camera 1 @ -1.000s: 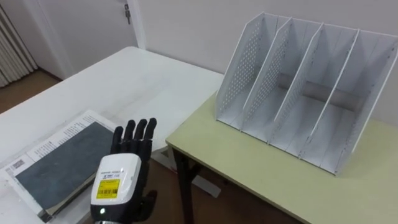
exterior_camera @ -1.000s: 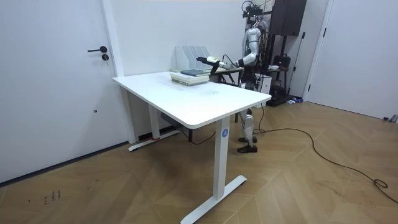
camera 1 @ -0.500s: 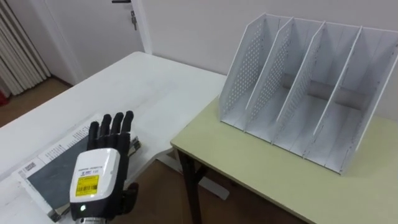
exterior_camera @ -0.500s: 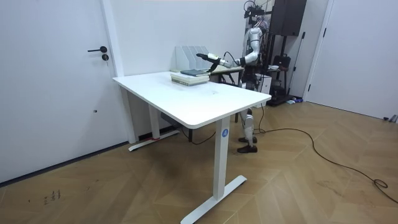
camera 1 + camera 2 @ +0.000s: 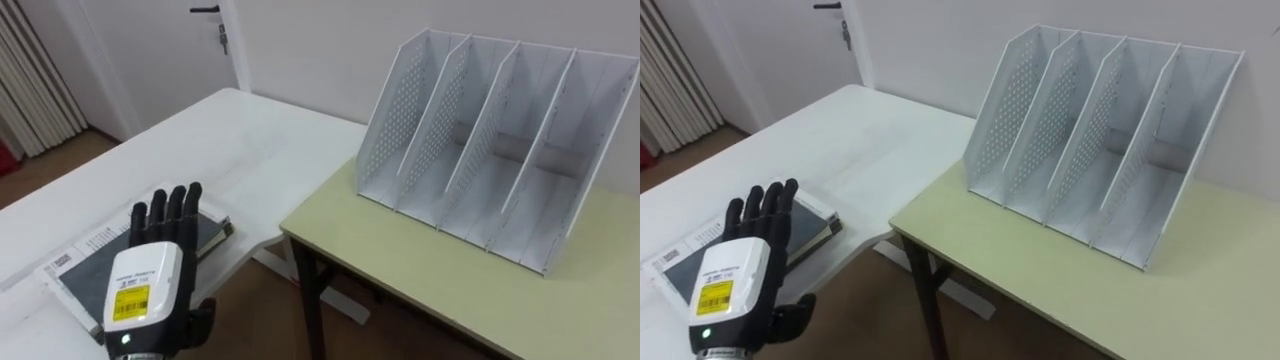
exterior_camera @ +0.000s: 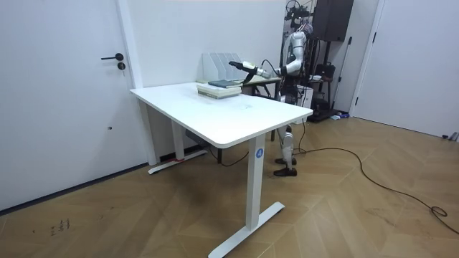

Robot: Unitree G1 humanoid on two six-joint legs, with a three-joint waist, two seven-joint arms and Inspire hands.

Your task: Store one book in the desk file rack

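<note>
White desk (image 5: 260,130), near corner: dark book (image 5: 85,288) lies flat, not yet in file rack (image 5: 490,150) on green table (image 5: 400,270) beside desk. Left hand (image 5: 150,270) over book, fingers straight, a bit spread, holding nothing. Step: reaching for book. Next, likely: lower hand, grip book edge. Room view shows robot behind desk, arm stretched out; eye views show empty rack slots.

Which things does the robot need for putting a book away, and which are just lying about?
For the job:
dark book
white file rack, all its slots bare
left hand, open over the book

Just there:
white table under the book
green desk under the rack
door behind
</note>
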